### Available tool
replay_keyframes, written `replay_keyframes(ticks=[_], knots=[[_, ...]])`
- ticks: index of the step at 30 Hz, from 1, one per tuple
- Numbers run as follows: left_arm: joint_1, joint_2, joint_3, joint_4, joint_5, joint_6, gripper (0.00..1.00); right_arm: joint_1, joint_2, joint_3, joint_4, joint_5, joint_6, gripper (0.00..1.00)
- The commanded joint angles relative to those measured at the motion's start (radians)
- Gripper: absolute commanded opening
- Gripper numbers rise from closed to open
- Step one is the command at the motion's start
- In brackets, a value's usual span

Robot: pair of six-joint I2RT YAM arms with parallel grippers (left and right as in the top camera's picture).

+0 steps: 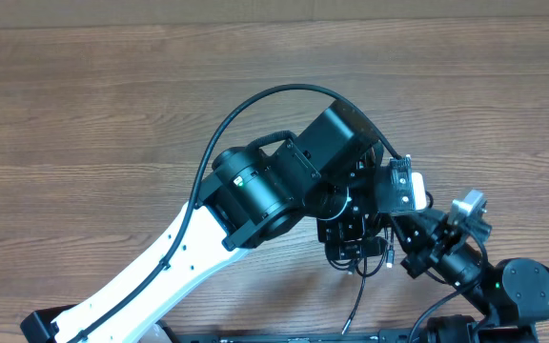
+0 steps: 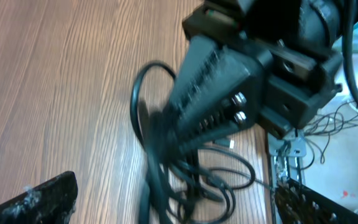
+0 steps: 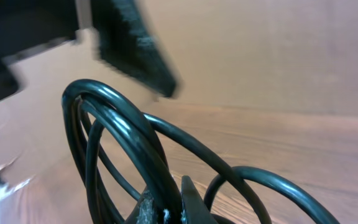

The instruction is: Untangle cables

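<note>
Two arms meet over the wooden table [image 1: 84,114], near its front edge and right of the middle. Starting at the left, we see the white left arm [image 1: 151,276] reach up from the lower left corner of the overhead view. Its black wrist bends down over the work spot, and a thick black wire [image 1: 255,105] arcs along it.

In its own wrist view the left gripper [image 2: 174,202] stands wide open. One finger [image 2: 39,199] sits in the lower left corner and the other in the lower right, and neither touches anything that we can make out. Between them hang the cables [image 2: 188,180], a small bunch of thin black cords held in the air by the right gripper in overlapping loops. One loop rises at the upper left of the bunch, and a small plug end [image 2: 227,143] shows at its right side. From above we find the same bunch just under the two wrists, with one strand trailing toward the front edge of the table.

Further right, the right gripper [image 2: 166,121] comes in from the upper right of the left wrist view, its ribbed fingers pressed together on the bunch. Its own camera shows the fingertips [image 3: 188,200] closed on a glossy strand, with several loops arching up close before the lens. Rightmost, the black right arm [image 1: 518,286] sits at the lower right corner of the overhead view.
</note>
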Motion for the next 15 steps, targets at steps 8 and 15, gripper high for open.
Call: replay_keyframes(ticks=[8,15], knots=[[0.004,0.005,0.016,-0.001,-0.243,-0.273,1.00,0.003,-0.007,0.003,-0.086,0.364,0.251,0.04],[0.004,0.007,0.016,0.063,-0.254,-0.455,1.00,0.004,-0.007,0.003,-0.064,0.412,0.473,0.04]])
